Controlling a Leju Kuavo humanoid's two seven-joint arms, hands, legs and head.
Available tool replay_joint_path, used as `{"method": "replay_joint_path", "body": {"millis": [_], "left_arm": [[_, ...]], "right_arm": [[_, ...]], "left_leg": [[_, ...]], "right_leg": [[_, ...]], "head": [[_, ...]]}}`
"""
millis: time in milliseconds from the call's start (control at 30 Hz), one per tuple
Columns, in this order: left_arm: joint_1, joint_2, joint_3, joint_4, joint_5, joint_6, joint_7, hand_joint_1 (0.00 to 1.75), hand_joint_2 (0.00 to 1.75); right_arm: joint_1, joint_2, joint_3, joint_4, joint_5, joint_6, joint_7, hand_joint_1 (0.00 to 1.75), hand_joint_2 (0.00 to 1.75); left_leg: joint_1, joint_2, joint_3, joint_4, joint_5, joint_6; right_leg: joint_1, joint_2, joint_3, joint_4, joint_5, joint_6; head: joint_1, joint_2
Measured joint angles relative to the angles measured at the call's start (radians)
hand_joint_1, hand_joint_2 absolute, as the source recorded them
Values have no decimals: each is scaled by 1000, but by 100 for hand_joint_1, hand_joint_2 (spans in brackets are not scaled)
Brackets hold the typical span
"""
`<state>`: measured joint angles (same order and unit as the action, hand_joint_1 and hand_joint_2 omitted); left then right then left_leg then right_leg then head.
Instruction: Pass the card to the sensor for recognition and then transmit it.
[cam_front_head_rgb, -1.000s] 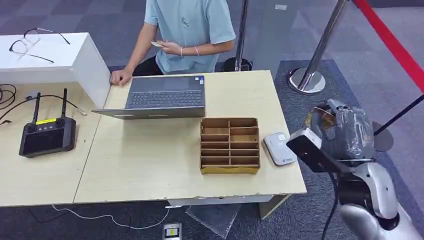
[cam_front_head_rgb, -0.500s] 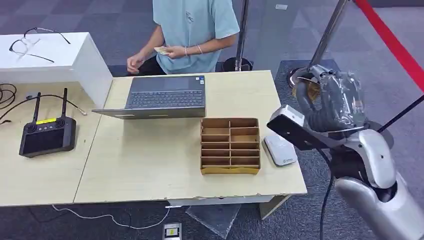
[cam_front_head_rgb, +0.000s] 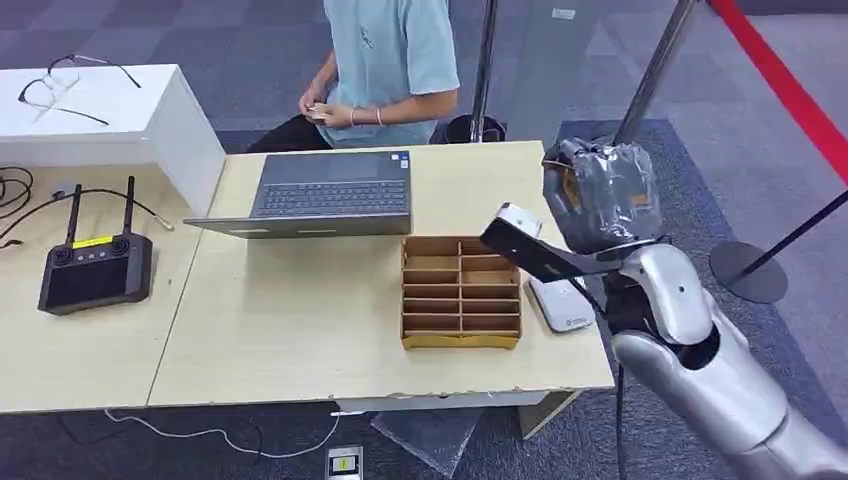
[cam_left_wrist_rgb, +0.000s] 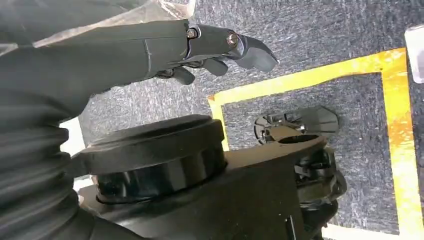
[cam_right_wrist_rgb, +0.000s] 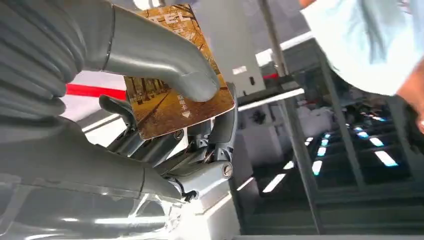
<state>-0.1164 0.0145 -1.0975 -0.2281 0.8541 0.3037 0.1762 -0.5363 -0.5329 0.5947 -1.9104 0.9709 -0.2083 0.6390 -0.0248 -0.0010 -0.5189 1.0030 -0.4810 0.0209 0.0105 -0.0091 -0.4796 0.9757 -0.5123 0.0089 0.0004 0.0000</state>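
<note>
Head view first: my right robot hand (cam_front_head_rgb: 600, 195) is up over the right end of the pale wooden surface (cam_front_head_rgb: 300, 320), wrapped in clear plastic, and from here I can just make out a bit of orange-brown tucked in its grip. Below it, near the surface's right edge, sits the small white rounded-square sensor pad (cam_front_head_rgb: 562, 305), just beside the brown cardboard divided organizer box (cam_front_head_rgb: 460, 290). An open grey laptop (cam_front_head_rgb: 325, 195) sits further back, and a person in a light blue t-shirt (cam_front_head_rgb: 390, 50) is behind the surface holding something small in both hands. Off on the left there's a black remote controller with two antennas (cam_front_head_rgb: 95, 265).

Left wrist view: my left robot hand (cam_left_wrist_rgb: 210, 47) hangs over dark grey carpet (cam_left_wrist_rgb: 325, 25) with a yellow tape line (cam_left_wrist_rgb: 395, 115), dark fingers curled in with nothing in them.

Right wrist view: my right robot hand is clamped on the golden-brown printed card (cam_right_wrist_rgb: 175, 85), thick grey thumb (cam_right_wrist_rgb: 165, 60) pressing its face against the darker fingers behind it. The card is in the air, touching nothing else.
</note>
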Motion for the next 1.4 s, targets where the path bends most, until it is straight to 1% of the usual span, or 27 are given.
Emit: {"method": "replay_joint_path", "body": {"millis": [133,333,433,533,633,800,967,1100,1233,1400], "left_arm": [[0,-1,-11,0,-9,0,1,0,175],[-1,-1,-21,0,-26,-3,7,0,175],[-2,-1,-28,0,-30,-1,-6,0,175],[-3,-1,-37,0,-35,3,-24,0,175],[-2,-2,-42,0,-39,6,-26,0,175],[-3,-2,-48,0,-48,8,-11,0,175],[-3,-1,-60,0,-56,8,-11,0,175],[-3,0,-64,1,-62,8,-10,0,175],[-4,0,-71,1,-71,1,-3,0,175],[-7,0,-77,1,-78,1,-11,0,175]], "right_arm": [[-1,6,15,69,36,-21,11,175,175],[-15,11,22,141,83,-6,28,175,175],[-26,10,22,193,113,-4,35,175,175],[-31,6,21,239,137,-17,46,175,175],[-33,-7,14,279,153,-21,57,175,175],[-33,-18,-11,342,154,-1,58,175,175],[-33,-31,-40,406,146,2,59,175,175],[-33,-35,-47,436,140,18,59,175,175],[-38,-27,-45,473,140,20,59,175,175],[-44,-6,-34,531,116,10,58,175,175]], "left_leg": [[0,0,0,0,0,0],[0,0,0,0,0,0],[0,0,0,0,0,0],[0,0,0,0,0,0],[0,0,0,0,0,0],[0,0,0,0,0,0],[0,0,0,0,0,0],[0,0,0,0,0,0],[0,0,0,0,0,0],[0,0,0,0,0,0]], "right_leg": [[0,0,0,0,0,0],[0,0,0,0,0,0],[0,0,0,0,0,0],[0,0,0,0,0,0],[0,0,0,0,0,0],[0,0,0,0,0,0],[0,0,0,0,0,0],[0,0,0,0,0,0],[0,0,0,0,0,0],[0,0,0,0,0,0]], "head": [[0,0],[0,0],[0,0],[0,0],[0,0],[0,0],[0,0],[0,0],[0,0],[0,0]]}}
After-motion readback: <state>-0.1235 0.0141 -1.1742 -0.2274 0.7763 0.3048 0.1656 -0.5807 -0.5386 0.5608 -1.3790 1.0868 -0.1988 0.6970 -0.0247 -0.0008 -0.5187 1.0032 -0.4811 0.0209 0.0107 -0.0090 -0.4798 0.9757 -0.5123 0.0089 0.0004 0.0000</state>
